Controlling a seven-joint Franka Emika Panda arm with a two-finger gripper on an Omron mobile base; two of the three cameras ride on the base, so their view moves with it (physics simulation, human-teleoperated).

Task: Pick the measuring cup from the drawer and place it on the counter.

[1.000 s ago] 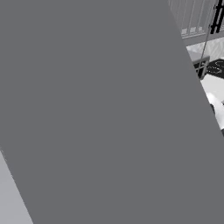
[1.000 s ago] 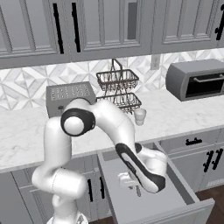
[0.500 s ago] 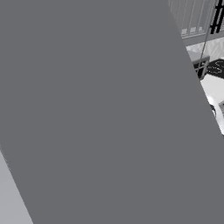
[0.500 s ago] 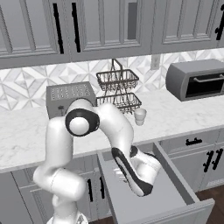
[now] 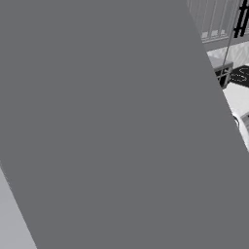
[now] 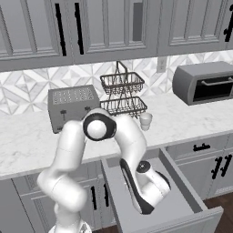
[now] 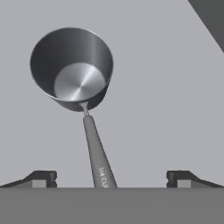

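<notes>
A steel measuring cup lies on the grey drawer floor in the hand view. Its long handle runs down toward the middle of my gripper. The two dark fingertips stand wide apart, one on each side of the handle's end, and touch nothing, so the gripper is open. In the right base view my arm bends down into the pulled-out drawer, and the hand covers the cup. The white marble counter runs above the drawer.
On the counter stand a toaster, a two-tier wire basket, a small white cup and a toaster oven. The drawer's side walls flank the hand. A flat grey panel blocks most of the left base view.
The hand has turned and sunk a little deeper into the drawer. The jaws stayed wide open.
</notes>
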